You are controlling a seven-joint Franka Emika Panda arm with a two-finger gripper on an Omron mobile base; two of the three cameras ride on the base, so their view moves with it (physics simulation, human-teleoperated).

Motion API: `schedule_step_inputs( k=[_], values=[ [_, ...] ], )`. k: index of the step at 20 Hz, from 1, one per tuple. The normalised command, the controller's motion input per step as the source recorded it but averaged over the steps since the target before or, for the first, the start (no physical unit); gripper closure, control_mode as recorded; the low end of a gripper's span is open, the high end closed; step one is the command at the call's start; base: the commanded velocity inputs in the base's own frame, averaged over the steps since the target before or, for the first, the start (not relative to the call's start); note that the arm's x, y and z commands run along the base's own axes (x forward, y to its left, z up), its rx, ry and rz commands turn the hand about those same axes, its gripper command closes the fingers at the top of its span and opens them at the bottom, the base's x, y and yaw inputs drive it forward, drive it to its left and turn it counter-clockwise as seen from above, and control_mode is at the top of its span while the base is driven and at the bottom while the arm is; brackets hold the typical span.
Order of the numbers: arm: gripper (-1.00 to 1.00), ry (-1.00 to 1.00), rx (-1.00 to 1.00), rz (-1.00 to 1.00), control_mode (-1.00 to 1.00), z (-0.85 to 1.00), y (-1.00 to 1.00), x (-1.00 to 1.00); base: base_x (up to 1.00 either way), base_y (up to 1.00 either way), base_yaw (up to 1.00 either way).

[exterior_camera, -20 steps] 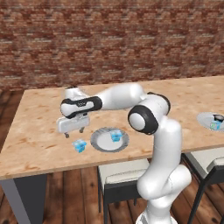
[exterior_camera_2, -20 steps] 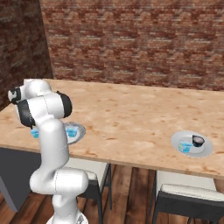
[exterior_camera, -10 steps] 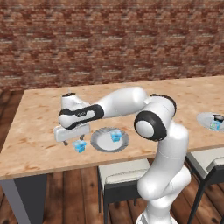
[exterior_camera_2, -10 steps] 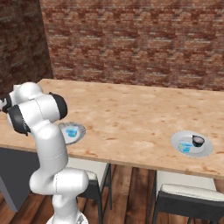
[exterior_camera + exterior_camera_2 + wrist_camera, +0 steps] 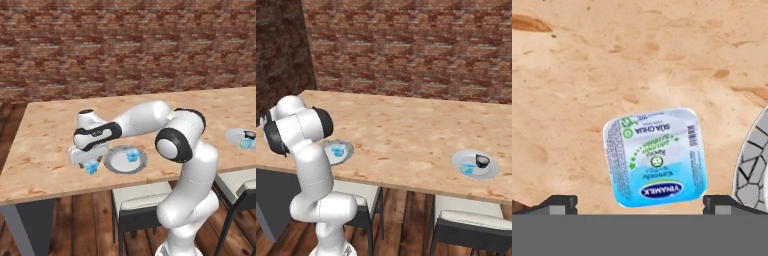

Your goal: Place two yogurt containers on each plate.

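**Now: open hand low over a loose yogurt tub beside the near plate**

Broadly, a long wooden counter (image 5: pixel 45 125) runs in front of a brick wall (image 5: pixel 125 45), with chairs (image 5: pixel 142 202) tucked under its near edge. The white arm (image 5: pixel 145 117) reaches out to the robot's left and bends down toward the counter top.

Two plates sit on the counter, well apart. The near plate (image 5: pixel 116 162), grey-rimmed with a pale centre, lies just beside the hand and carries one yogurt container (image 5: pixel 132 155) near its middle; the right base view shows the same plate (image 5: pixel 345 155) with that blue tub (image 5: pixel 337 150) on it. The far plate (image 5: pixel 488 170) lies toward the other end of the counter and holds a second blue yogurt container (image 5: pixel 468 168) next to a small dark cup-like object (image 5: pixel 482 160); what that dark object is cannot be told.

The hand (image 5: pixel 89 159) hangs low over the counter with its fingers spread wide and nothing gripped. Between them, on the bare wood just outside the near plate's rim, stands a third yogurt container (image 5: pixel 91 168). From the hand view this tub (image 5: pixel 654 156) is seen lid-up, slightly rotated, with one dark fingertip (image 5: pixel 559 202) on each side of it, apart from its edges, and the ribbed plate rim (image 5: pixel 754 165) close by.
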Motion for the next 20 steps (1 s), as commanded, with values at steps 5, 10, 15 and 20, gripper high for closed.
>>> schedule_step_inputs(
  k=[5, 10, 15, 20],
  values=[
    [-1.0, 0.0, -0.07, 0.0, -1.0, -0.17, -0.01, 0.38, 0.0, 0.0, 0.0],
    [-1.0, 0.0, -0.04, 0.0, -1.0, -0.08, 0.0, 0.07, 0.0, 0.0, 0.0],
    [-1.0, 0.0, -0.02, 0.0, -1.0, -0.02, 0.04, 0.0, 0.0, 0.0, 0.0],
    [-1.0, -0.02, 0.0, 0.0, -1.0, 0.0, 0.01, -0.21, 0.0, 0.0, 0.0]
  ],
)
